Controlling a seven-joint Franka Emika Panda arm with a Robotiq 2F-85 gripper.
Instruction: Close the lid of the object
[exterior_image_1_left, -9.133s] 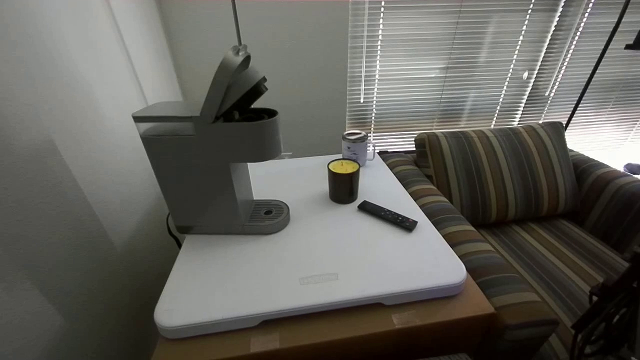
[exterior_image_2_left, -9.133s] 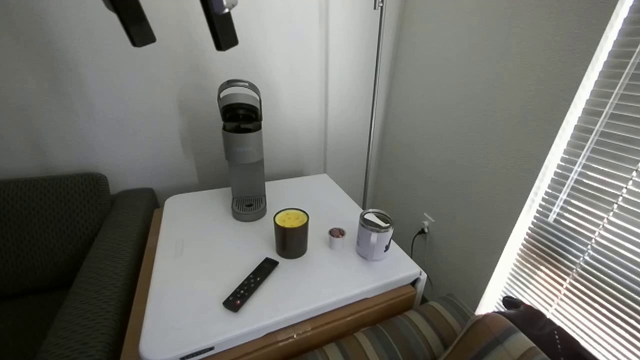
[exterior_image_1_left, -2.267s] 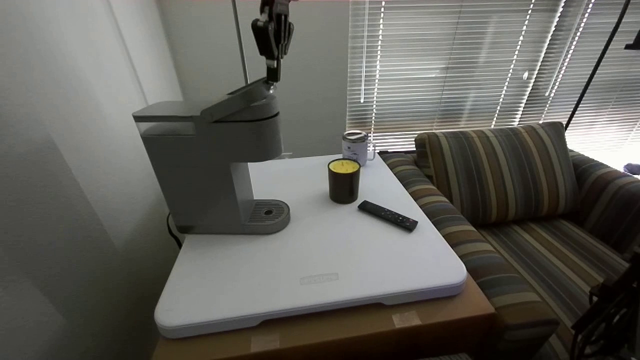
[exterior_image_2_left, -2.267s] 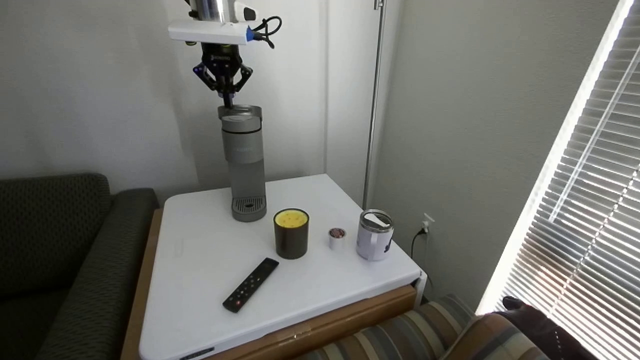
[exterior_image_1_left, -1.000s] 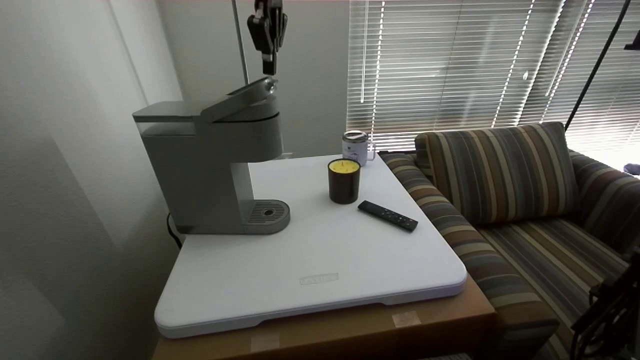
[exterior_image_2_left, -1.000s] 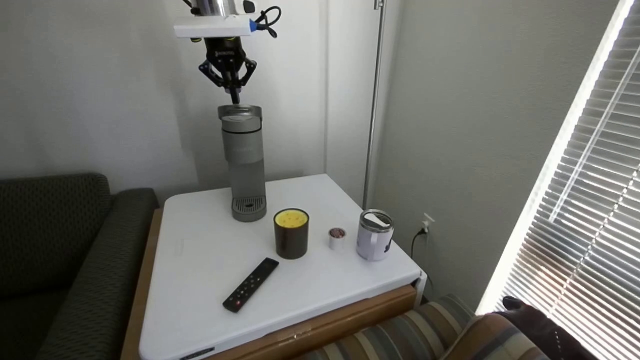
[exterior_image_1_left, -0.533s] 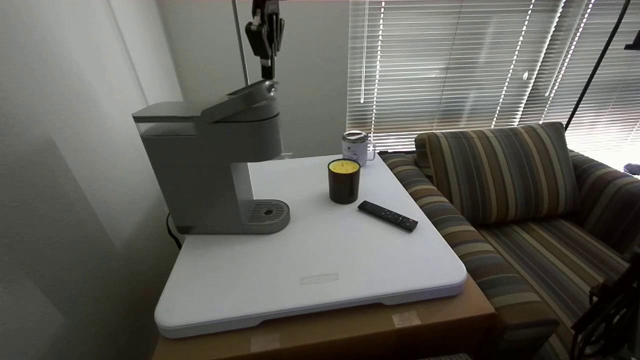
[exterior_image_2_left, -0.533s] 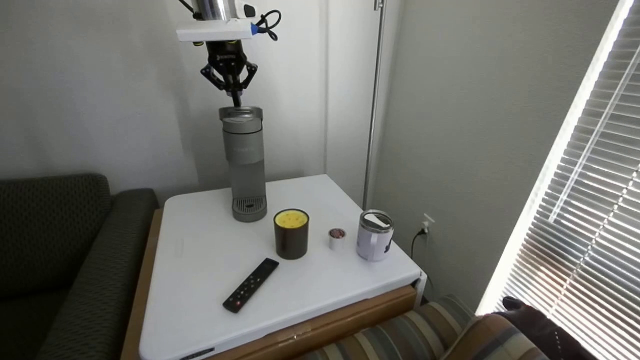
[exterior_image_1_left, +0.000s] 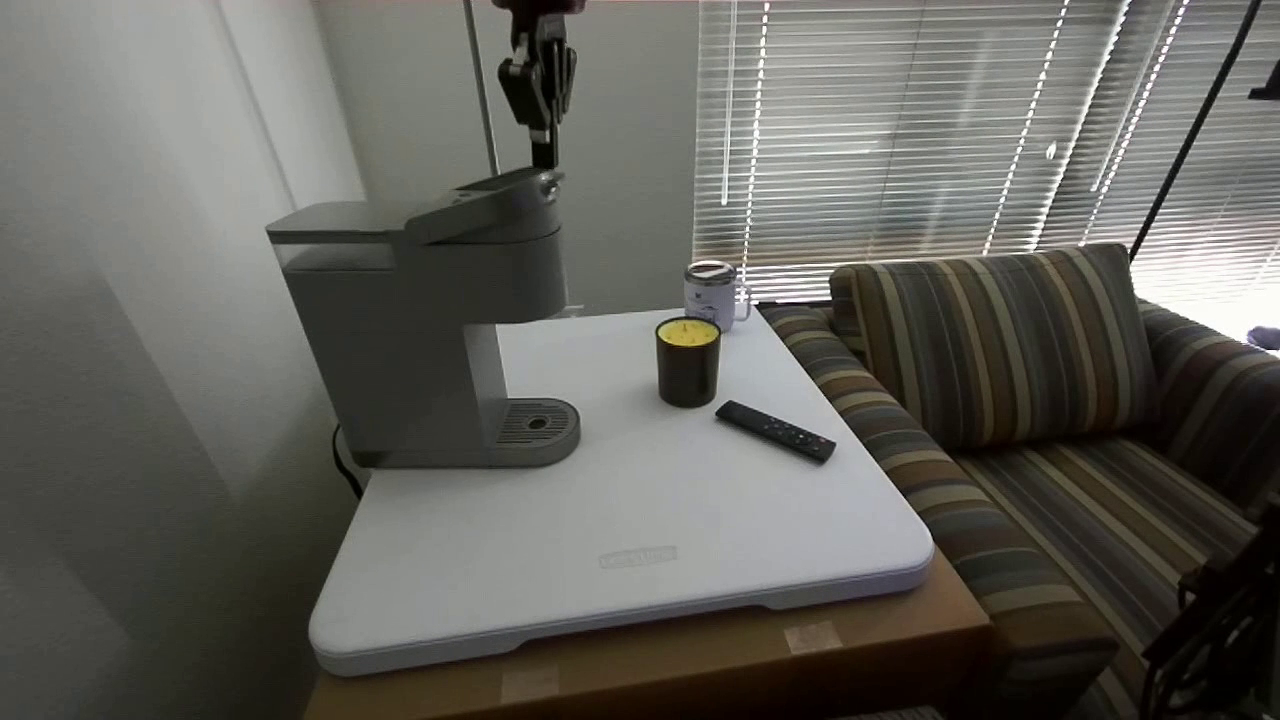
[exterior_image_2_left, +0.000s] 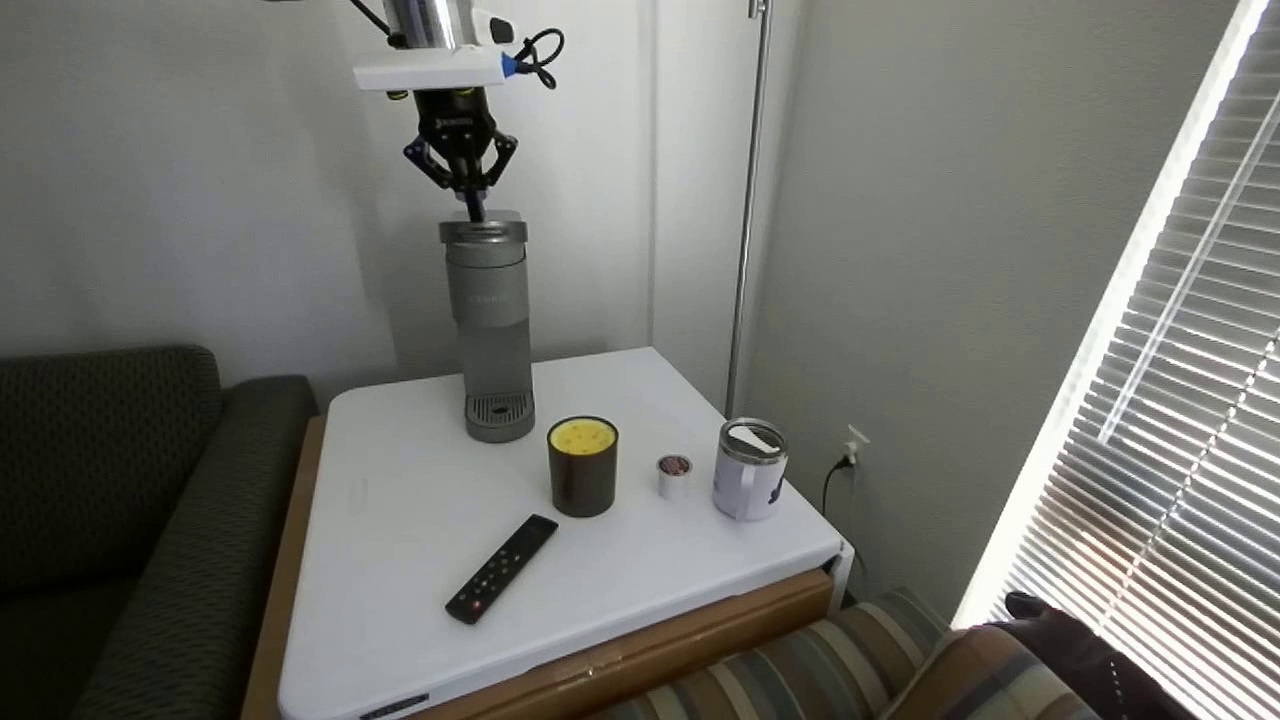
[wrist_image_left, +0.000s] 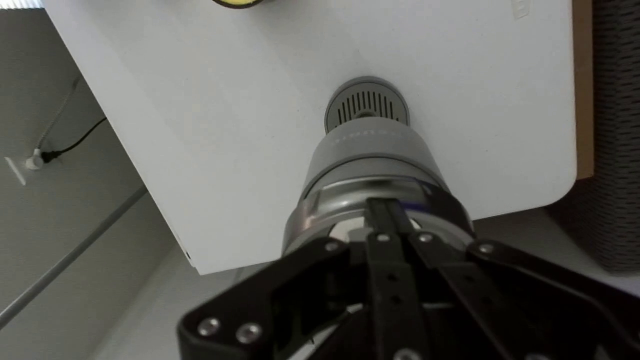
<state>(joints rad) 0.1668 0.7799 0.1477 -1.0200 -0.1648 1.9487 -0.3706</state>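
Tool (exterior_image_2_left: 476, 214) is closed, fingers together, its tips at the front of the lid (exterior_image_1_left: 480, 212) and apparently touching it. Lid covers the top of the coffee machine (exterior_image_1_left: 410, 370), sloping up toward the front; full seating cannot be confirmed. Machine stands upright on the tabletop (exterior_image_1_left: 620, 500), apart from a dark jar (exterior_image_1_left: 688, 372) and a remote (exterior_image_1_left: 776, 432).
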